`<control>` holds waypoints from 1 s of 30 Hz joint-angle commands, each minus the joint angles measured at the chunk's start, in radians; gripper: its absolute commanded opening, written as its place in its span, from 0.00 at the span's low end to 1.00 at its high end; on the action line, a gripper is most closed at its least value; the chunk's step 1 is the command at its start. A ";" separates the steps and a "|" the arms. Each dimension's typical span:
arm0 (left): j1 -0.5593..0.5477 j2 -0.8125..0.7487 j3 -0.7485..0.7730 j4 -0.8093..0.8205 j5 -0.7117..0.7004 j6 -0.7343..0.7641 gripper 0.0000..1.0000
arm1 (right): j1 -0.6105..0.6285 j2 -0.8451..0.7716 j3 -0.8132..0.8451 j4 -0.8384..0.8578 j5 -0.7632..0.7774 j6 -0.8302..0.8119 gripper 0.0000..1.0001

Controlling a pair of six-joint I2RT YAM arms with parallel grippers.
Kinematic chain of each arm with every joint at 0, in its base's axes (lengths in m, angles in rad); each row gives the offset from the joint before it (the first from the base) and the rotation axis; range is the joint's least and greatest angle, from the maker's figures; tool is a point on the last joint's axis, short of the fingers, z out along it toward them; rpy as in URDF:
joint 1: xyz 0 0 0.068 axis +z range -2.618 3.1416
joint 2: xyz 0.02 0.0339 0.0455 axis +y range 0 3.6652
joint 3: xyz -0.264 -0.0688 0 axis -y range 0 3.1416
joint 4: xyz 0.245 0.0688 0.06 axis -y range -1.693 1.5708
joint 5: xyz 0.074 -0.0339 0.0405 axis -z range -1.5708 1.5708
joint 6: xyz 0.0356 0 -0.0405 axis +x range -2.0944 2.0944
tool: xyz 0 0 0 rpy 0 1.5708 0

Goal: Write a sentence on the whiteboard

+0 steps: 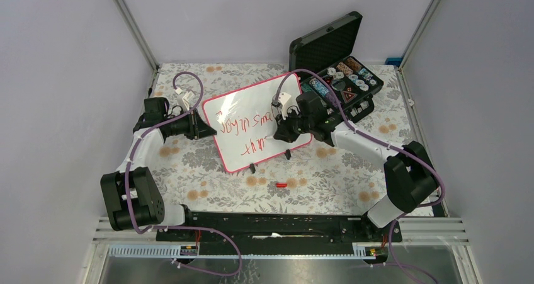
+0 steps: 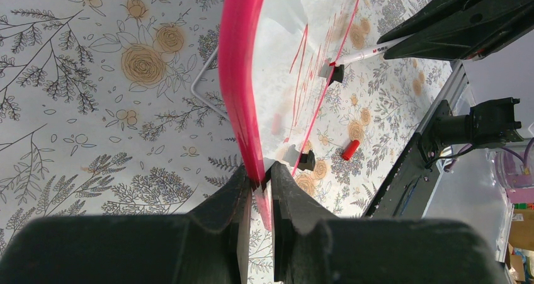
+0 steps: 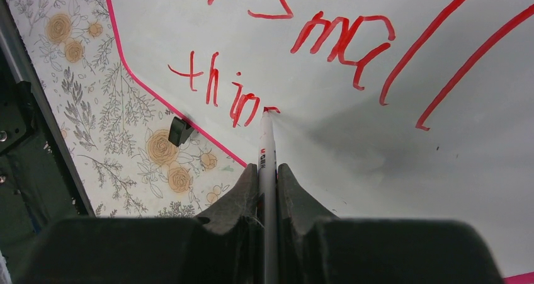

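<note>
Two clamps: left gripper (image 2: 259, 177) pinches the whiteboard (image 2: 242, 76) rim to steady it, while right gripper (image 3: 267, 170) grips the marker (image 3: 267, 139), tip at the sentence (image 3: 214, 89).

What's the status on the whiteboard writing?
Left gripper shut on rim of pink-edged white whiteboard. Right gripper shut on white red-tipped marker, tip on board; red sentence reaches "thin". Red cap lies clear of board.

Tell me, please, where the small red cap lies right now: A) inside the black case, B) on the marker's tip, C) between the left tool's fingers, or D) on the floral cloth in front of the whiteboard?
D: the red cap lies on the floral cloth just in front of the whiteboard, apart from it, and the marker has a bare tip.
</note>
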 commanded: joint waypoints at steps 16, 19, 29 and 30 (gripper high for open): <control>0.002 -0.013 0.020 0.021 -0.029 0.050 0.00 | -0.007 -0.049 -0.022 0.012 0.035 -0.046 0.00; 0.002 -0.013 0.021 0.021 -0.029 0.049 0.00 | -0.011 -0.050 -0.010 0.006 0.039 -0.052 0.00; 0.002 -0.013 0.022 0.021 -0.028 0.048 0.00 | -0.015 -0.036 0.025 0.004 0.050 -0.052 0.00; 0.002 -0.014 0.022 0.021 -0.028 0.048 0.00 | -0.015 -0.033 0.029 0.003 0.051 -0.052 0.00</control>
